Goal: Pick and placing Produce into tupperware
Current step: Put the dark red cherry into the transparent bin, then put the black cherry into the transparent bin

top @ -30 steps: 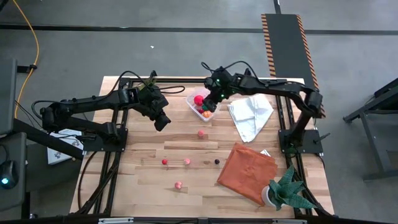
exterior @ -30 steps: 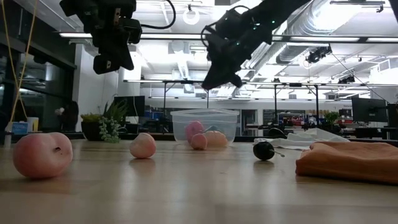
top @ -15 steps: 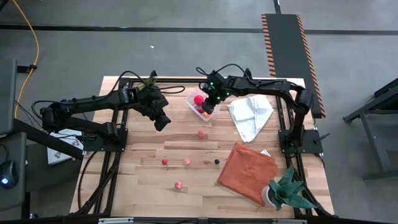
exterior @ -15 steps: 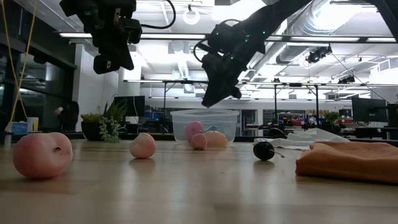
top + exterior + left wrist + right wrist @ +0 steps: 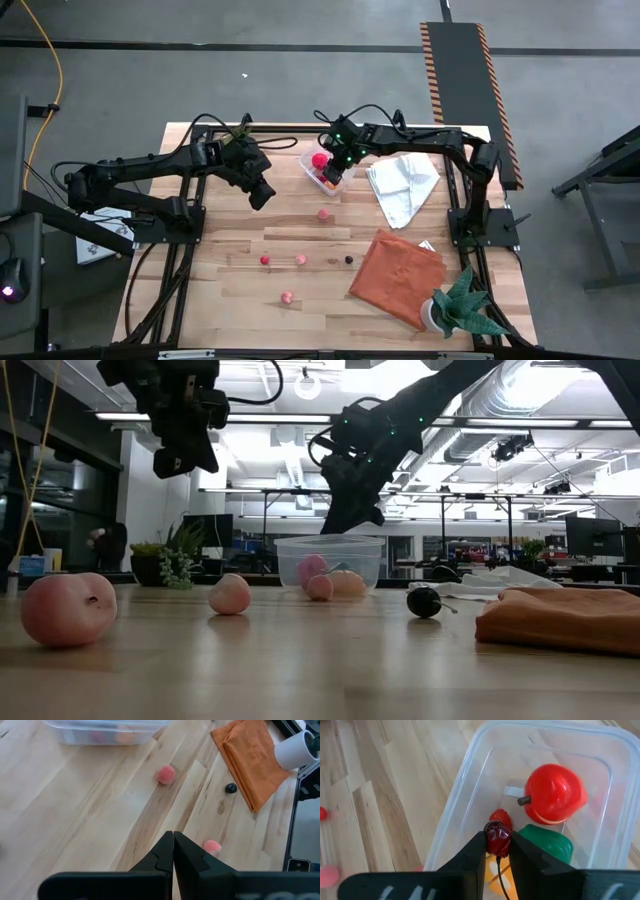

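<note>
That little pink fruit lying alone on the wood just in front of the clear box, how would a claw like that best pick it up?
Likely from straight above, fingers closing across the middle of the pink fruit. It looks round, so no side is better than another, and it sits apart from the tupperware with bare wood all round it. The left gripper, shut and empty, hangs farther away; the right gripper holds a dark red piece over the tupperware.

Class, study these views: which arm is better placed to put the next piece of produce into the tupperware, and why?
The right. Its gripper is shut on a small dark red fruit directly above the open tupperware, so it likely only needs to release. The left gripper hangs shut and empty, away from the container.
</note>
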Tool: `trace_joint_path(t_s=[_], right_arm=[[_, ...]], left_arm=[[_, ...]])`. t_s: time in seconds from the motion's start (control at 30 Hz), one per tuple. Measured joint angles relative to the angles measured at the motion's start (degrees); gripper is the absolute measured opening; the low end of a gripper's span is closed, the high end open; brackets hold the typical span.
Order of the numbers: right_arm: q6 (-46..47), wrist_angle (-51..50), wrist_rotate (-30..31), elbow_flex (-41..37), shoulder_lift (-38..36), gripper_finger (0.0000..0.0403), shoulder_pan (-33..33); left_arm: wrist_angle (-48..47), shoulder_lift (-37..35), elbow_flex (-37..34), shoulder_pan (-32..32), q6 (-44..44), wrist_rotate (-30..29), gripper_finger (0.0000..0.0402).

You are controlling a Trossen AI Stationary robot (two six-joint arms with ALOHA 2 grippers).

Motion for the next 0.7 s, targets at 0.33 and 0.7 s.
trace_joint_path(t_s=[0.33, 0.7], right_arm=[[-0.37, 0.04, 0.26, 0.00, 0.00, 0.0115, 0.00], [-0.43, -0.15, -0.61, 0.69, -0.02, 0.0124, 0.00]], left_arm=[[0.52, -0.02, 0.00, 0.02, 0.53, 0.02, 0.0001], [4.00, 0.00, 0.00, 0.00, 5.27, 0.50, 0.0001]])
